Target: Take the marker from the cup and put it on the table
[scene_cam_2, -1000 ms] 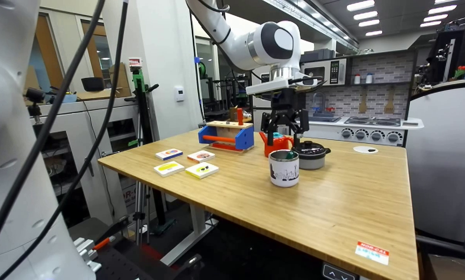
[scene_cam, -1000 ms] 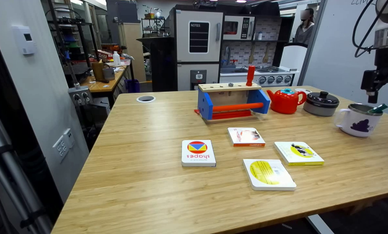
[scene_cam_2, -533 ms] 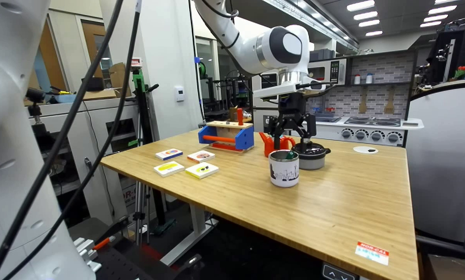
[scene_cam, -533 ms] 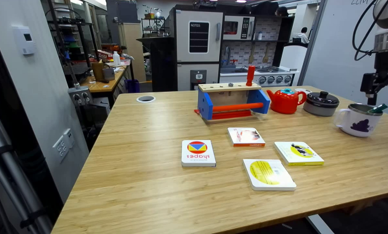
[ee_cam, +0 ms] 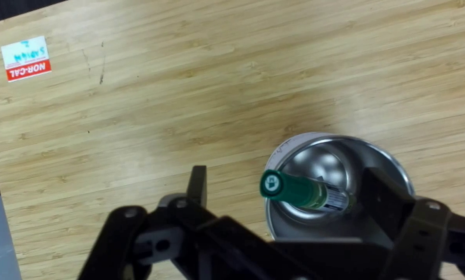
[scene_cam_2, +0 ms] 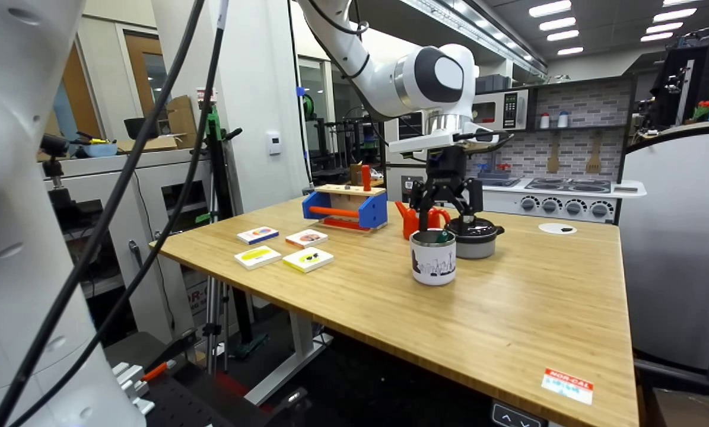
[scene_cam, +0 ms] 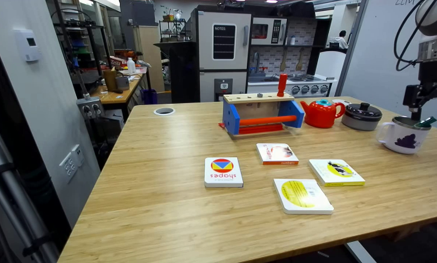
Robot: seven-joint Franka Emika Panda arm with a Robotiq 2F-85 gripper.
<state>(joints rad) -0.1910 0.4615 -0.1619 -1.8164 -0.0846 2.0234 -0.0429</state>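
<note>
At the right side of the frame in an exterior view, the cup (scene_cam: 394,136) is seen upright on the table (scene_cam: 159,204), with the marker (scene_cam: 425,122) leaned inside it, its upper end sticking out over the edge. The marker is not yet grasped; the step in hand is judged to be the lining-up of the claw (ee_cam: 283,182) for the grasp. For the next move, a careful lowering seems to be called for, then a closing on the marker's upper end, with the cup's wall kept from being caught as well.

In the wrist view, the claw is seen spread wide, with nothing held. The marker is framed between the claw's two fingers (ee_cam: 198,186), just right of and below the middle of the frame, and is apparently touched by neither. The finger toward the left of that view is placed outside the cup, over the table; the one toward the right is placed over the cup's mouth. How far the latter is lowered into the cup cannot be told.
</note>
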